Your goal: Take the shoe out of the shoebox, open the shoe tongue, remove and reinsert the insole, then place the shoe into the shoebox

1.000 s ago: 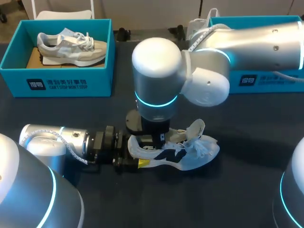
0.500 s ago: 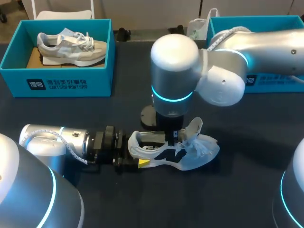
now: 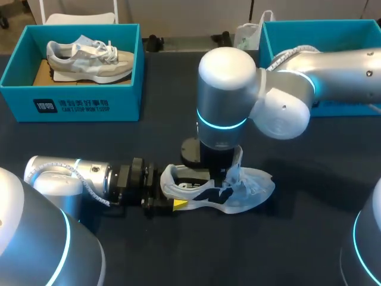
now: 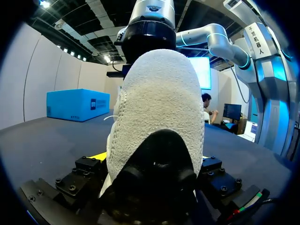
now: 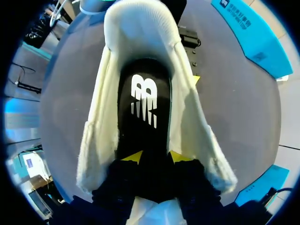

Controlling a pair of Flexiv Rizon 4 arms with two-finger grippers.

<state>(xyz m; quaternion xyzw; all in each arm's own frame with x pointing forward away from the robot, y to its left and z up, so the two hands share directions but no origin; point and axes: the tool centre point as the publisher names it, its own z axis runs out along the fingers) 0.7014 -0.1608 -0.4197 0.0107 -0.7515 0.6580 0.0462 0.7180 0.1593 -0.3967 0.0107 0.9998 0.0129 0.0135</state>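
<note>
White shoe (image 3: 255,189) upright on its sole near the middle of the dark table (image 3: 315,202), toe towards the right arm's side, outside both boxes. Left gripper (image 4: 152,169), low along the table, is clamped on the heel, one finger on either side; the heel blocks most of the left wrist view. Right arm (image 3: 223,101) stands upright over the shoe's mouth, hiding the front part of the opening in the head view. Right gripper (image 5: 157,157) is inside the shoe at the black insole (image 5: 143,108); whether its jaws grip the insole cannot be told. At the far left, a teal box (image 3: 77,106) holds a grey shoe (image 3: 89,59). At the far right, a second teal box (image 3: 315,24) is partly covered by the right arm.
</note>
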